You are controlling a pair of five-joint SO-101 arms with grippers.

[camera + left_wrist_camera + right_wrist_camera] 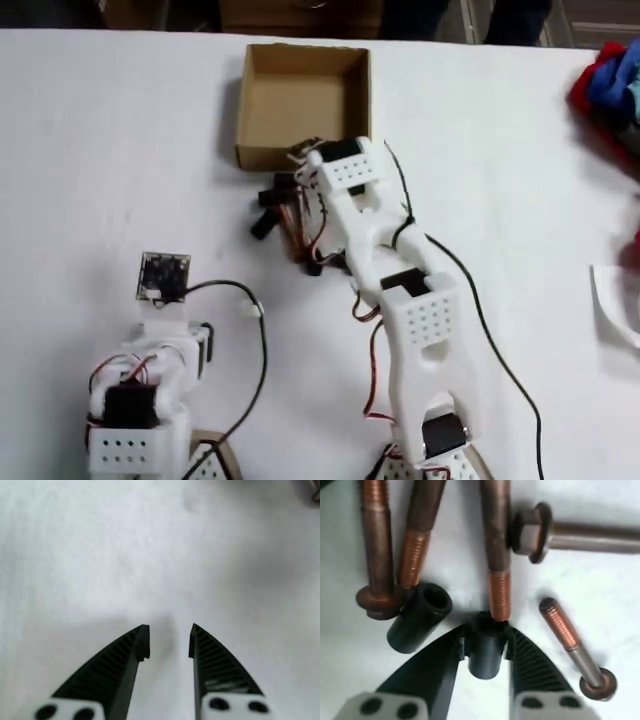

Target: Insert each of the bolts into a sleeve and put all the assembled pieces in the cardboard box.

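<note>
Tabletop (90, 150), white and wide, carries everything; at its far side stands the cardboard box (300, 100), open, with nothing seen inside. The right arm (410, 300) is stretched to the heap of parts just beside the box's near wall, and the left arm (140, 410) sits folded, well apart from them. The left pincer (167, 641) is a little open and holds nothing. The right pincer (487, 641) is closed around a black sleeve (485, 657), one jaw on each side. A long bolt (496, 545) points its threaded tip at this sleeve's mouth, touching it or almost. Other bolts (375, 545) lie around, and a second sleeve (417, 617) lies free beside. I judge the bolts heavy, stiff and ready to roll; the best hold is on the plain shank near the head. The sleeve looks hard, smooth and short, so it wants a grip across its middle, with the mouth left free.
</note>
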